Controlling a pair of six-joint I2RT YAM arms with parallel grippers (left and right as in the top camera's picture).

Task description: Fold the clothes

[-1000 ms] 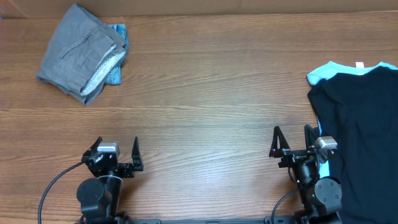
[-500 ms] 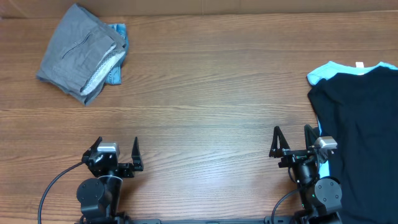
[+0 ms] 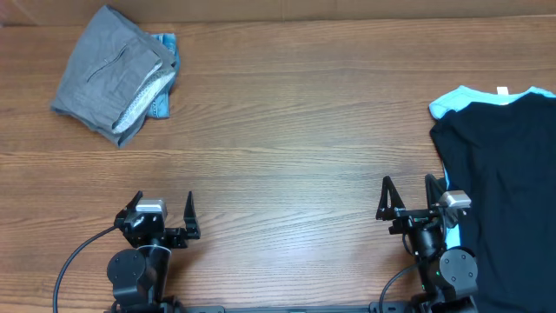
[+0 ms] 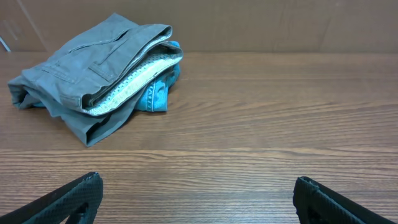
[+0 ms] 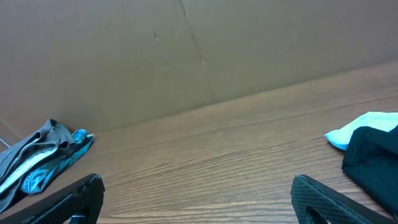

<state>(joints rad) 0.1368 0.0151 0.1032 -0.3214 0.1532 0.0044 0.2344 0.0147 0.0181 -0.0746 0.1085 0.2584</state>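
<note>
- Four garments on the surface [image 3: 295, 130]: grey shorts [image 3: 104, 76] over denim shorts [image 3: 165, 43], far left; black tee [image 3: 504, 183] over light-blue garment [image 3: 450, 103], right edge
- Two hands: left hand [image 3: 162, 213], right hand [image 3: 407, 196]; each spread wide, holding nothing

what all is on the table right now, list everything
grey shorts: one, grey with pale speckled lining, folded at the far left corner
blue denim garment: one, blue, tucked under the grey shorts, mostly hidden
black tee: one, black, spread at the right edge, partly out of frame
light-blue garment: one, light blue, under the black tee, only edges showing
table: one, brown wood grain, bare across the middle
cardboard wall: one, brown, behind the table
left gripper: one, black, near left, open, holding nothing
right gripper: one, black, near right beside the tee, open, holding nothing
</note>
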